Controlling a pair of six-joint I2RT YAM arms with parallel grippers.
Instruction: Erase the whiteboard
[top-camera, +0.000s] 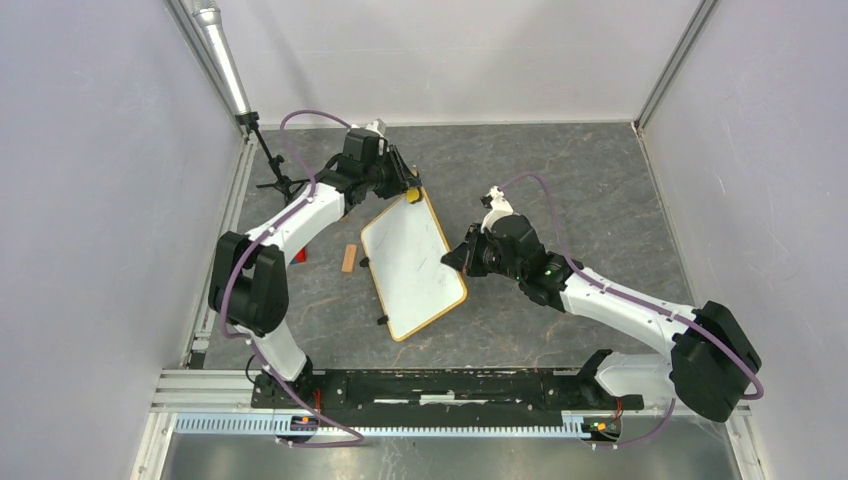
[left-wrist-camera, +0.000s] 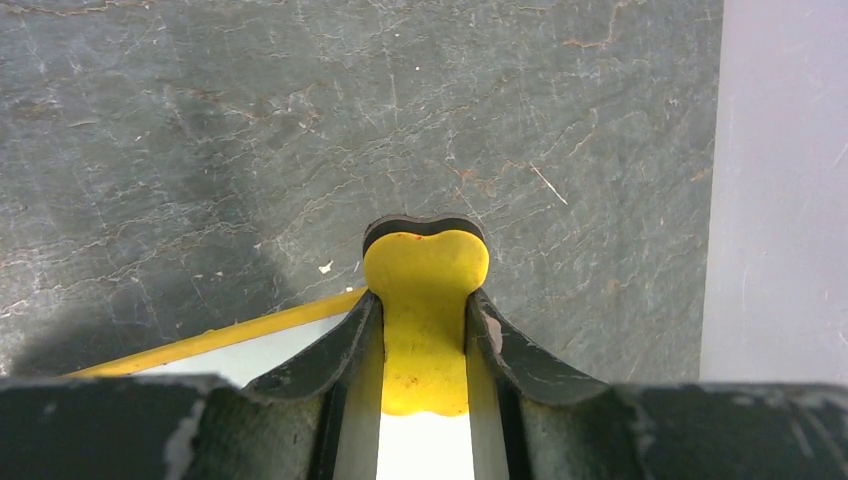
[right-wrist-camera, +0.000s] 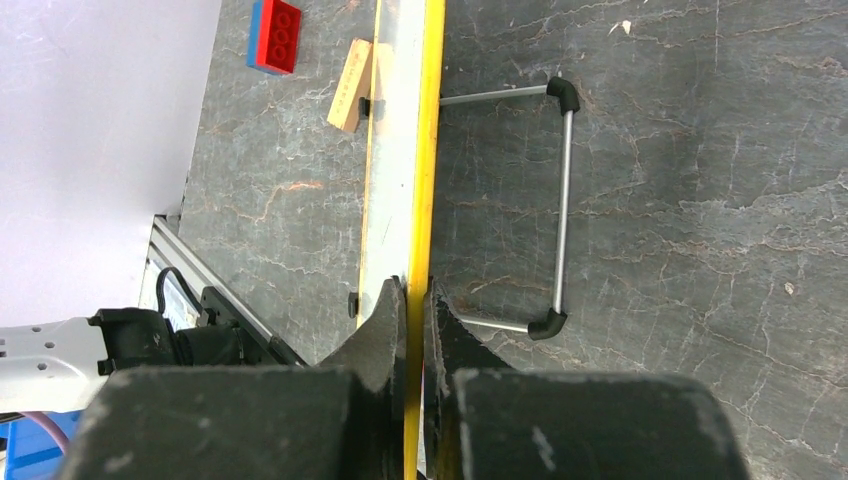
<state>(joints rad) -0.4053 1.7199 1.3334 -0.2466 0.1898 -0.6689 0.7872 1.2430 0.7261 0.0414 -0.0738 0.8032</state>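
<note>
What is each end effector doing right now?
Left end effector: closed on the yellow eraser.
Right end effector: closed on the whiteboard edge.

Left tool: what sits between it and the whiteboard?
A yellow eraser, gripped by the left tool, over the whiteboard corner; left wrist view shows it.

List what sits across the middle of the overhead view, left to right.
Red brick → small wooden block → whiteboard → right gripper, clamped on the whiteboard's right edge.
</note>
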